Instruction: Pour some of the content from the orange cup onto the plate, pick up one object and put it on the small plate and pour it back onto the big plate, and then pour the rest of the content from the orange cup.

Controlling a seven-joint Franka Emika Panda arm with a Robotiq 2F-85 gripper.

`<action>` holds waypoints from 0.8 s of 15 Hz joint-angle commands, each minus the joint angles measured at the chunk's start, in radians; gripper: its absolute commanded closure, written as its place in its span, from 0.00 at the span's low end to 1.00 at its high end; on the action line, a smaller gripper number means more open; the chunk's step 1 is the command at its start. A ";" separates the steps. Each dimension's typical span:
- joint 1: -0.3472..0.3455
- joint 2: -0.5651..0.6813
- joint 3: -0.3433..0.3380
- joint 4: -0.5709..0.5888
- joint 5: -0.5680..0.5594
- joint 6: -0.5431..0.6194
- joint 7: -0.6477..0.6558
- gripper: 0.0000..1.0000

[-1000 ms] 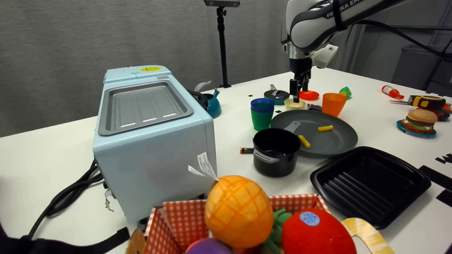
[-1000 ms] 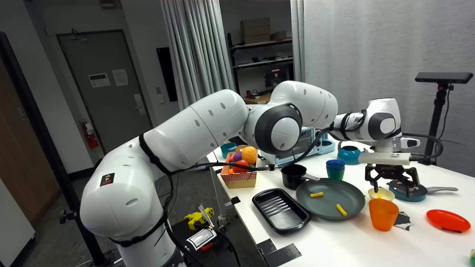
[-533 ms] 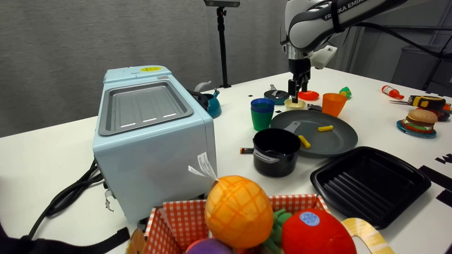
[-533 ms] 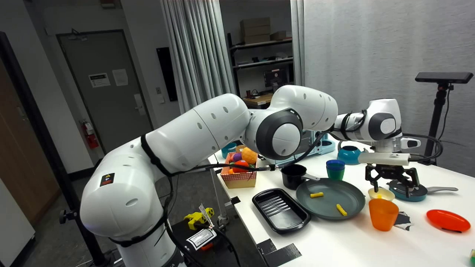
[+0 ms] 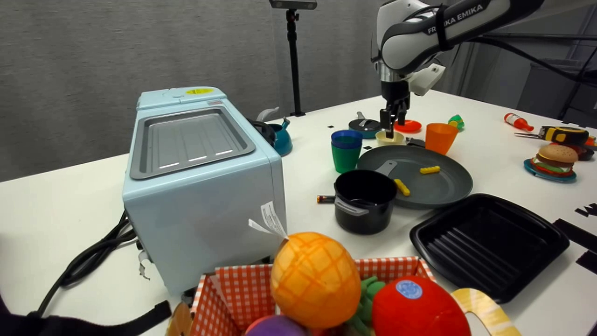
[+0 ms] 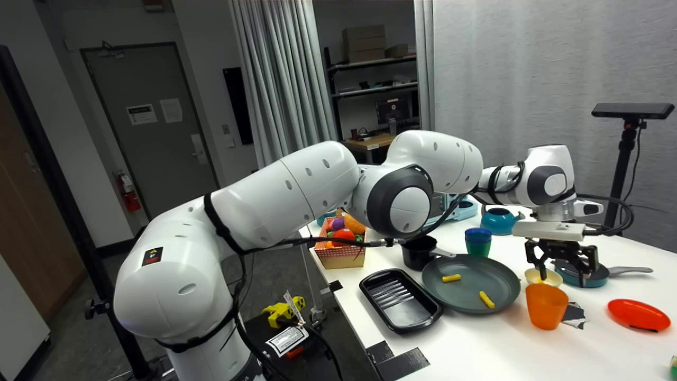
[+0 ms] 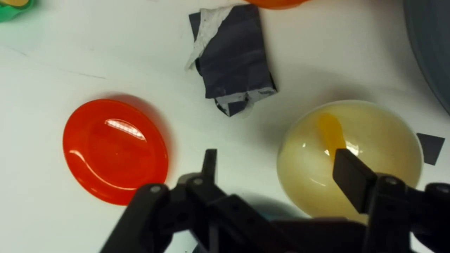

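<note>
In an exterior view the arm (image 6: 296, 177) spans from the lower left of the frame to the right. Near the centre, a checked basket (image 6: 344, 262) of toys (image 6: 344, 237) stands on the white desk (image 6: 529, 352). Right of it come a black tray (image 6: 402, 309) and a black pot (image 6: 412, 256). Right of centre lies the big plate (image 6: 470, 267), two yellow sticks (image 6: 451, 278) well apart on it; past its back edge a blue cup (image 6: 478, 233) sits in a green cup (image 6: 478, 248). Farther right the small plate (image 6: 553, 278), pale yellow, stands behind the upright orange cup (image 6: 546, 307), whose inside cannot be made out. The end effector (image 6: 562, 280) hangs partly over the small plate, pointing down. Next come a teal pan (image 6: 595, 282) and, at the lower right of the frame, a red dish (image 6: 638, 315).

In the wrist view, the red dish is at left, a black patch (image 7: 235, 52) at upper centre, the small plate at right. The fingers (image 7: 353, 181) stand wide apart: the one nearer the left is clear of the small plate, the other overlaps its inside and the lower end of a third stick (image 7: 330, 130) lying there. Whether that one touches either, I cannot tell.
</note>
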 commanded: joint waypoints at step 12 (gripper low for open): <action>-0.009 0.067 0.006 0.142 0.045 -0.098 0.027 0.99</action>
